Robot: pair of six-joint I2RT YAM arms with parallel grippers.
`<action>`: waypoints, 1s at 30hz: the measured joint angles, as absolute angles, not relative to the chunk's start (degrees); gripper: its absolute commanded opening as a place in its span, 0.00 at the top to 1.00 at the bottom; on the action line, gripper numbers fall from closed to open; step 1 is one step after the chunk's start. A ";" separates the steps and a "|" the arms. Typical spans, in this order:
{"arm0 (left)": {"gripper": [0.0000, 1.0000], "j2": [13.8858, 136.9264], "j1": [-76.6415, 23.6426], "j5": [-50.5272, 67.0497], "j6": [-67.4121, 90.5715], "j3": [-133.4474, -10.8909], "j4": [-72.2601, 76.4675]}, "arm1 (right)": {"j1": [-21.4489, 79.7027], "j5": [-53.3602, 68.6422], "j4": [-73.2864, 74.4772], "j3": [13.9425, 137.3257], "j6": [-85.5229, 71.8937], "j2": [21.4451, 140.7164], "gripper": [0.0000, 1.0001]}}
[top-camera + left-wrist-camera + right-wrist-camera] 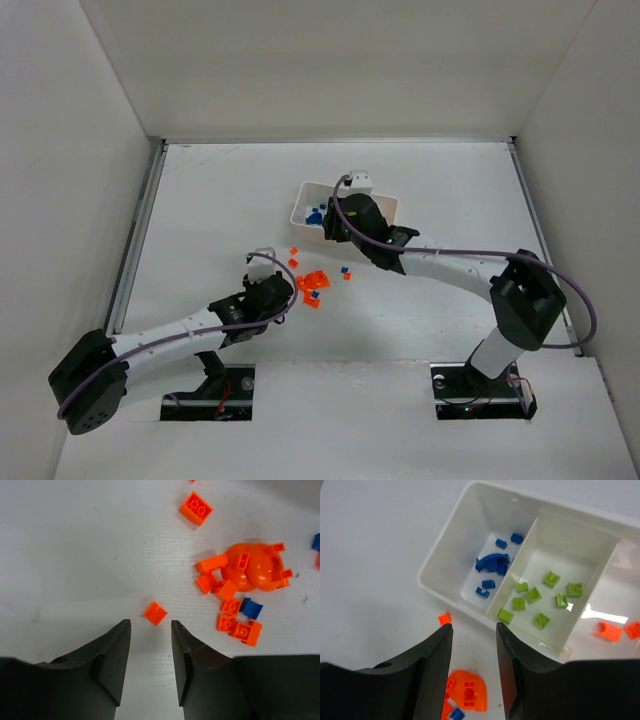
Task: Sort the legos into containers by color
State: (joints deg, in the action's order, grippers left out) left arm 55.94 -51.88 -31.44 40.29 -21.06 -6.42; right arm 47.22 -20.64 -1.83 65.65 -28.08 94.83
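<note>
The white tray (438,556) has three compartments: blue bricks (492,563) in the left one, lime green bricks (539,598) in the middle, two orange bricks (610,630) in the right. My right gripper (474,626) is open and empty, above the table by the tray's near rim. A pile of orange legos with a larger domed orange piece (255,571) and a blue brick (253,609) lies on the table. My left gripper (150,623) is open and empty, with a small orange brick (155,613) just beyond its tips.
A lone orange brick (195,508) lies beyond the pile, and another (445,618) by the tray wall. In the top view the pile (312,287) sits between both grippers, the tray (304,200) behind it. White walls enclose the table.
</note>
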 measured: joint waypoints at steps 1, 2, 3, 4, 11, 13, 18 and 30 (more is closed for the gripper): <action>0.63 56.38 -52.62 -31.86 41.54 -21.43 -7.97 | 47.66 -20.69 -2.11 63.86 -28.25 93.54 0.54; 0.63 56.99 -53.25 -32.16 42.72 -21.80 -9.19 | 48.05 -20.73 -2.26 62.39 -28.34 92.68 0.54; 0.62 57.89 -53.91 -32.51 43.88 -22.17 -10.35 | 48.38 -20.75 -2.50 60.99 -28.49 92.09 0.54; 0.62 58.94 -54.50 -32.99 44.80 -22.46 -11.07 | 48.73 -20.75 -2.87 59.66 -28.58 91.70 0.54; 0.61 67.53 -56.18 -34.89 46.59 -24.49 -11.09 | 50.50 -20.80 -3.88 52.80 -30.35 90.56 0.54; 0.62 69.43 -56.12 -35.51 46.39 -25.32 -10.00 | 50.92 -20.78 -4.40 51.35 -30.85 89.67 0.54; 0.67 72.38 -55.66 -36.75 45.89 -26.41 -7.33 | 51.13 -20.80 -5.32 48.93 -31.83 87.24 0.54; 0.85 72.44 -54.63 -36.71 44.99 -26.39 -6.42 | 51.05 -20.88 -6.59 45.19 -32.75 82.26 0.54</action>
